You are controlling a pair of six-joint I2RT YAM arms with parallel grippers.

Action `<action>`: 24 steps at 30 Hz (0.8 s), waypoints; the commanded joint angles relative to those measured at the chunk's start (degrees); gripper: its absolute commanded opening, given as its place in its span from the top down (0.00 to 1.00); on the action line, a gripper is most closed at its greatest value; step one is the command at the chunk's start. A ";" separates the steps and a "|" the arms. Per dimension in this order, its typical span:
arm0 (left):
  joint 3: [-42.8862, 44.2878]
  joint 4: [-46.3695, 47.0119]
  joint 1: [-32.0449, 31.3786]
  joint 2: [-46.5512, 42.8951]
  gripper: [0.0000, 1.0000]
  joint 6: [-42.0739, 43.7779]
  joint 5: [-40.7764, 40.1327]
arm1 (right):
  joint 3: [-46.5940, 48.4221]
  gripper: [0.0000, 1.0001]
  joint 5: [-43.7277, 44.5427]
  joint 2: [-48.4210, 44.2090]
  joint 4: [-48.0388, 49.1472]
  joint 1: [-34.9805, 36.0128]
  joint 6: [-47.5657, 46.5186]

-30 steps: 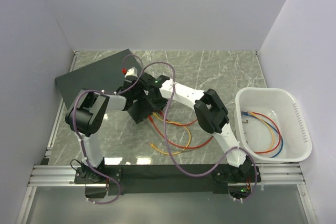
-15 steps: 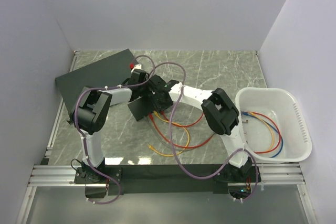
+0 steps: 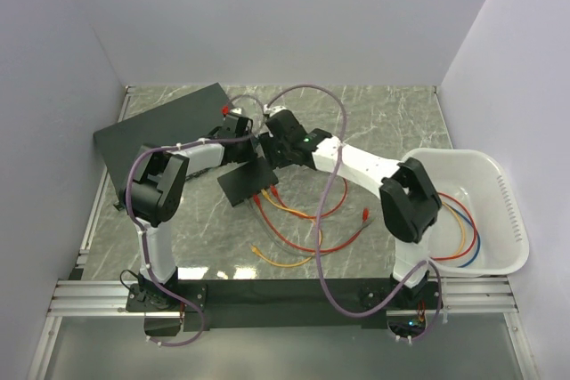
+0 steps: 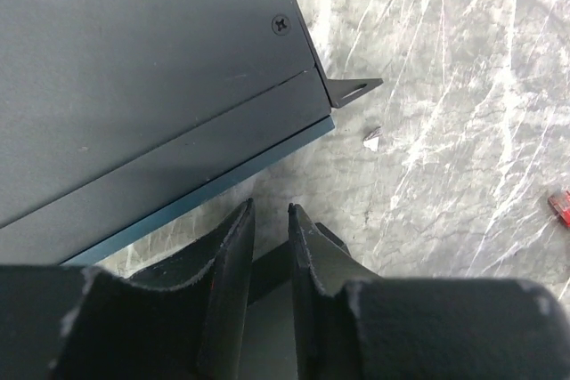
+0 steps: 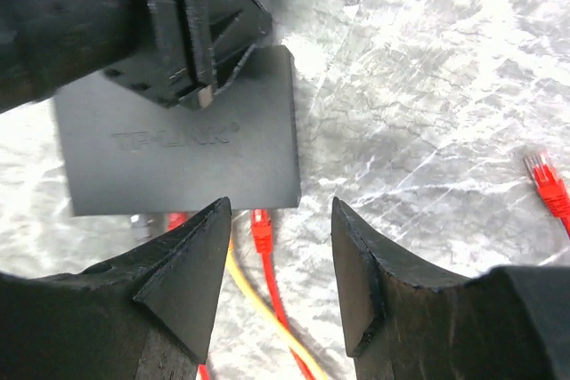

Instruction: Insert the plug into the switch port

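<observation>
The small matte-black switch box (image 5: 178, 144) (image 3: 246, 181) lies flat on the marble. My left gripper (image 5: 200, 86) (image 4: 270, 209) is part open at its far edge, and a dark corner of the box shows between the nearly closed fingers. My right gripper (image 5: 280, 206) (image 3: 270, 159) hovers open just above the box's near edge, holding nothing. A red plug (image 5: 261, 224) (image 3: 272, 191) on a red cable butts against that edge between my right fingers. I cannot tell whether it sits in a port. The ports themselves are hidden.
The large dark slab with a blue strip (image 4: 134, 60) (image 3: 160, 126) lies behind the box. Another red plug (image 5: 543, 175) (image 3: 365, 214) lies loose to the right. Red and yellow cables (image 3: 285, 260) trail toward the near edge. A white tub (image 3: 499, 175) at the right holds more cables.
My right arm's elbow swung right toward the tub and its gripper rose. The left gripper and box barely moved. The loose red plug has come into view from under the right arm.
</observation>
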 commanded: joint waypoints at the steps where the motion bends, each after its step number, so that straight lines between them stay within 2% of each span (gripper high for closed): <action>1: -0.20 -7.94 -0.47 1.81 0.71 1.05 2.26 | -3.61 0.44 -1.05 -4.74 4.18 -0.13 2.11; 8: -0.11 -8.38 -0.47 0.94 0.69 0.70 0.16 | -13.89 0.44 -2.90 -9.66 9.10 -0.22 5.01; 18: 2.52 -10.93 0.32 -6.17 0.66 2.19 -4.06 | -20.22 0.44 -6.06 -19.50 12.80 0.22 5.54; 24: 2.70 -11.63 1.64 -14.51 0.55 2.72 -4.94 | -25.76 0.44 -7.56 -28.82 12.36 2.85 6.07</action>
